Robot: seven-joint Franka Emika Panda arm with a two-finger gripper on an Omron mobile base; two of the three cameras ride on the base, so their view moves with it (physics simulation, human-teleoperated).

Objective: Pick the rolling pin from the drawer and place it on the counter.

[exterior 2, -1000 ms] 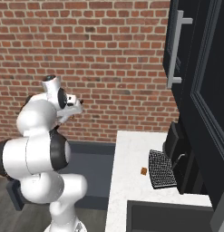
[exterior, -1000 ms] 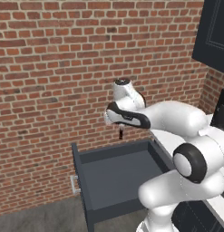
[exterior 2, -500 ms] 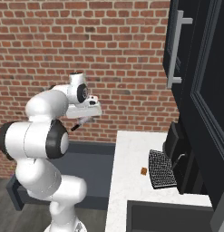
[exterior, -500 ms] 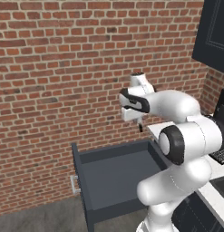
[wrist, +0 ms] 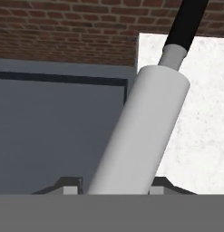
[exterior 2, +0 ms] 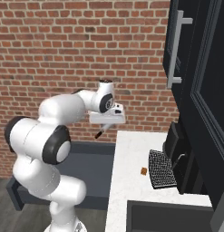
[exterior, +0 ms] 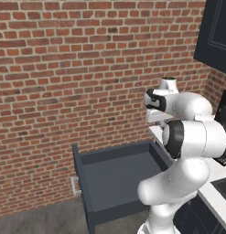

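Note:
My gripper (wrist: 114, 186) is shut on the rolling pin (wrist: 140, 131), a white cylinder running up the hand view to its black handle (wrist: 186, 22). In the right base view the gripper (exterior 2: 105, 123) hangs in the air by the brick wall, and a black handle (exterior 2: 99, 133) pokes down from it. It is above the line where the open dark grey drawer (exterior 2: 95, 163) meets the left edge of the white counter (exterior 2: 131, 181). The hand view has the drawer (wrist: 54, 127) on the left and the counter (wrist: 204, 113) on the right. From the left base view, the gripper (exterior: 156, 119) is above the drawer (exterior: 119, 183).
A black rack (exterior 2: 161, 168) and a small brown item (exterior 2: 143, 171) lie on the counter. A dark sink (exterior 2: 168, 217) is at the front. Dark upper cabinets with a long silver handle (exterior 2: 174, 50) hang at the right. A brick wall stands behind.
The arm has swung to the right with the rolling pin, from over the drawer's back part to the counter's left edge. The drawer stays open.

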